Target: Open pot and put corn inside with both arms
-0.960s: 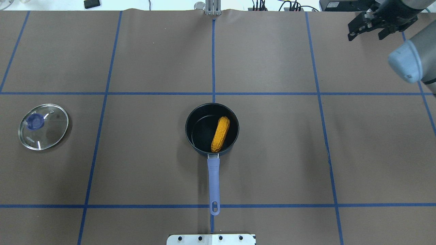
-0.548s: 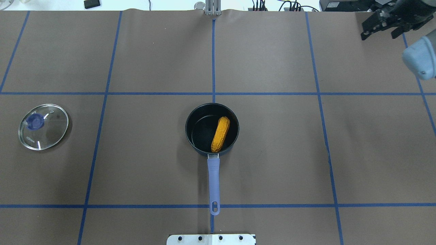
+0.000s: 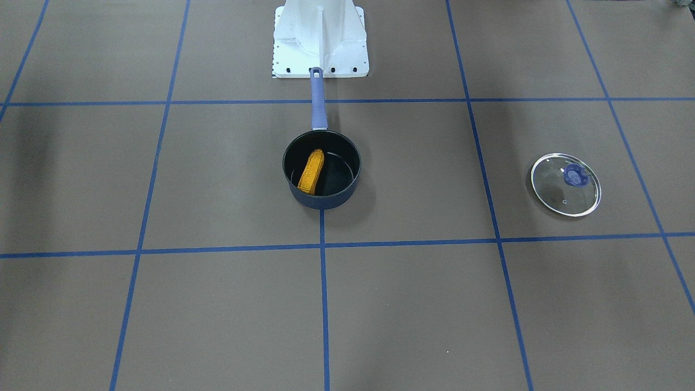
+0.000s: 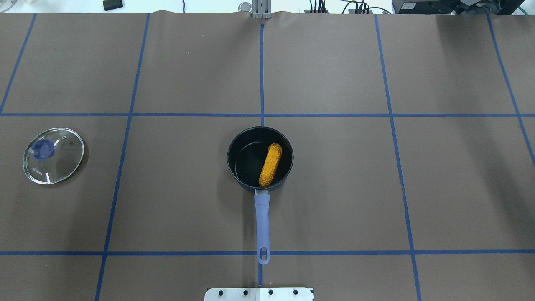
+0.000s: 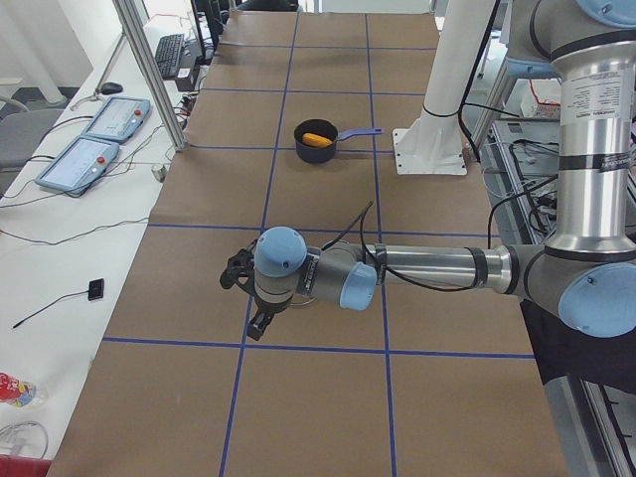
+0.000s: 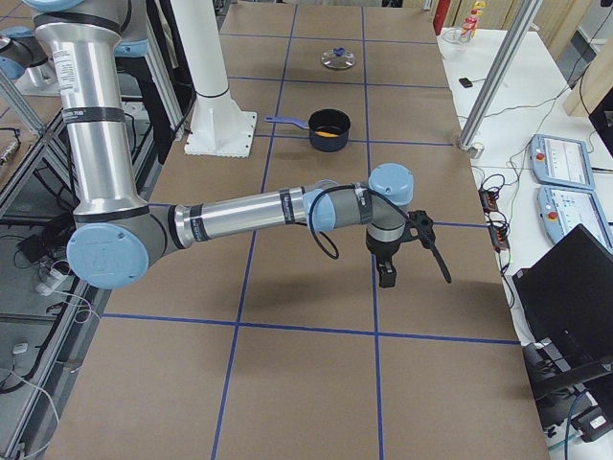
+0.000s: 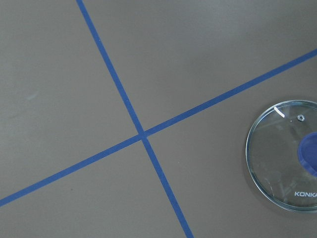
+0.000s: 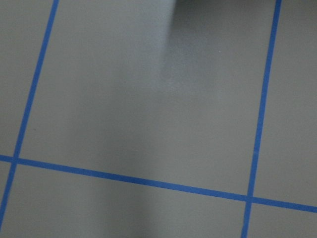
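Both arms are now out of the overhead view. The earlier overhead pictures show the right arm's dark gripper and pale-blue joint cap in the upper right corner, sliding further toward the edge each time, and now that corner holds only bare table [image 4: 334,188]. In the right side view the right gripper [image 6: 416,270] hangs over the table at centre right, well apart from the pot [image 4: 246,163], which stands in the middle of the overhead frame with its handle [image 4: 262,221] pointing to the bottom edge. The corn [image 4: 271,164] lies slanted inside the pot, against the right part of its wall. The glass lid [image 4: 53,155] rests flat on the table at the far left, knob up, well apart from the pot. The left gripper [image 5: 241,301] hovers low and centre-left in the left side view, and its wrist camera catches the lid at the right edge. Both grippers are wide open, and nothing appears between the fingers. The withdrawal suggests the task is done: pot open, corn in.
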Motion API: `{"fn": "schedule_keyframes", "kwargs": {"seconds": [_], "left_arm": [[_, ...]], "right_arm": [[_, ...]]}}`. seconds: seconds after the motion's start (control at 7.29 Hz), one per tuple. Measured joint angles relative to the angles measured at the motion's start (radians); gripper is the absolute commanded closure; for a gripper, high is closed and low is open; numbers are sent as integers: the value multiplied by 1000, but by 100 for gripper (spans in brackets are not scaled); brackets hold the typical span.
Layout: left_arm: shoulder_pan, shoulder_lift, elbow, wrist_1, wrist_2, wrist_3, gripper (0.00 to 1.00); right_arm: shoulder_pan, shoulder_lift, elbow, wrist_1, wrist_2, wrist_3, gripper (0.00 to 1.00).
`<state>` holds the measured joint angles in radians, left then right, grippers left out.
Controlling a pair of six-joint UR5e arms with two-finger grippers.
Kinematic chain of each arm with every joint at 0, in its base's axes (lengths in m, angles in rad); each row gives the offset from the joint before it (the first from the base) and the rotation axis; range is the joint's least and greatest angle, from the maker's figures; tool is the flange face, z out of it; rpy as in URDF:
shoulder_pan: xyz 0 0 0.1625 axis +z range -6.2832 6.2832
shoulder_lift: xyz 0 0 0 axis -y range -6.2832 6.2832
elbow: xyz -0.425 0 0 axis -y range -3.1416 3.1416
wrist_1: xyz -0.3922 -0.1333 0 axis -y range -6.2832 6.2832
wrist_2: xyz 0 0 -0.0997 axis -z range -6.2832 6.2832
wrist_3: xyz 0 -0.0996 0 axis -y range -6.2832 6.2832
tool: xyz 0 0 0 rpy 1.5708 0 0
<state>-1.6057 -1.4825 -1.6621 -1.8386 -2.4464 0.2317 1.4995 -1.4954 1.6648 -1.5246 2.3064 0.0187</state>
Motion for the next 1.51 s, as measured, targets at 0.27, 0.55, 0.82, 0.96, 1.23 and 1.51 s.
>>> {"fn": "schedule_keyframes", "kwargs": {"seconds": [0.27, 0.55, 0.82, 0.96, 1.23, 1.51], "left_arm": [[-18, 32, 0, -7, -11, 25, 3], [-22, 57, -5, -18, -13, 32, 3], [-23, 57, -9, -20, -14, 32, 2], [-26, 51, -13, -16, -14, 30, 2], [-38, 28, -15, -4, -11, 26, 3], [-43, -14, -11, 45, -10, 29, 3]], "right_arm": [[30, -97, -18, 119, 18, -17, 0], [42, -124, -23, 165, 39, -5, 0], [46, -117, -32, 172, 38, 11, 0], [49, -108, -45, 171, 36, 13, 0], [74, -53, -114, 154, 40, 15, 0], [85, 23, -204, 128, 43, 14, 0]]}}
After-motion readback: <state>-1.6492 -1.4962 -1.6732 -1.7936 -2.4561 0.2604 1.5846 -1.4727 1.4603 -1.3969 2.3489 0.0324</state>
